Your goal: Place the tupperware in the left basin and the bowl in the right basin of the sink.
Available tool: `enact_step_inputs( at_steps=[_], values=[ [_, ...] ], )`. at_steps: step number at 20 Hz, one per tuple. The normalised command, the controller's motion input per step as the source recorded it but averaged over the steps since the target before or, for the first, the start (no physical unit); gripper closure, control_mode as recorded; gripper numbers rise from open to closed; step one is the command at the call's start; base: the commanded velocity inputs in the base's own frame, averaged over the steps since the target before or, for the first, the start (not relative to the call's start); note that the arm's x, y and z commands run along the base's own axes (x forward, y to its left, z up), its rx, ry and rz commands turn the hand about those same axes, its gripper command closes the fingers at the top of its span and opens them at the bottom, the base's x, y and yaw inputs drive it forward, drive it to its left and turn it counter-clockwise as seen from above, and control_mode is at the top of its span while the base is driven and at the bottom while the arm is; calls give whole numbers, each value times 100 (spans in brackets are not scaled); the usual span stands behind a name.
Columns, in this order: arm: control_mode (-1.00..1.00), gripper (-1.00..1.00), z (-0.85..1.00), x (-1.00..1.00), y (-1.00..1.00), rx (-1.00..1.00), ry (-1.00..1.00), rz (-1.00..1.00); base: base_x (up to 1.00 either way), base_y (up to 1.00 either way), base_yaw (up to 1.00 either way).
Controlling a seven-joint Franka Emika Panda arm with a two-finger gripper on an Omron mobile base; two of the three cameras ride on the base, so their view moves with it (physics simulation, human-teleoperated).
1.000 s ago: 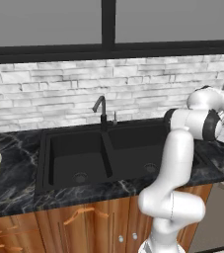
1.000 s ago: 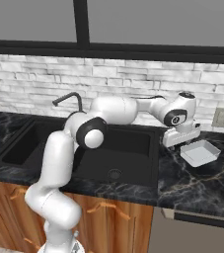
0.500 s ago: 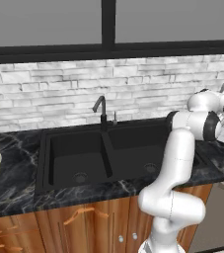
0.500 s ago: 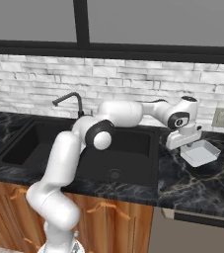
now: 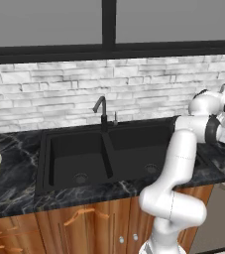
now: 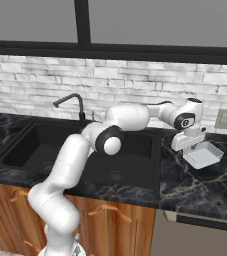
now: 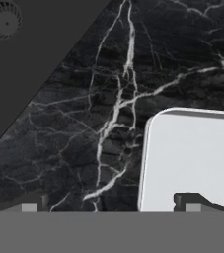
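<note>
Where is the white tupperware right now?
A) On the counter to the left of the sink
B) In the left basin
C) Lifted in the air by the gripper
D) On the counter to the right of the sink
D: the tupperware sits on the dark marble counter right of the sink, with the open gripper just above its edge.

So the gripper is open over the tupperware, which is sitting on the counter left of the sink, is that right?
Not quite. The tupperware sits on the counter to the right of the sink, not left; the right base view shows it. The rest holds: the gripper is open above it, and the hand view shows one fingertip over the tupperware.
</note>
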Motion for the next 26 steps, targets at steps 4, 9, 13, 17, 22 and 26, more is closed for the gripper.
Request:
enact_step_inputs(
  at_steps=[4,9,13,17,22,26],
  values=[
    [-100,-100,-9,17,-15,3,4,4,0,0,0],
    [-100,-100,-14,15,-12,2,3,3,0,0,0],
    [-100,-100,-21,16,-2,0,0,2,0,0,0],
    [-100,-100,-22,13,-3,0,0,2,0,0,0],
    [-100,-100,-28,9,-2,0,0,2,0,0,0],
    [-100,-100,-25,7,0,0,0,0,0,0,0]
  ],
)
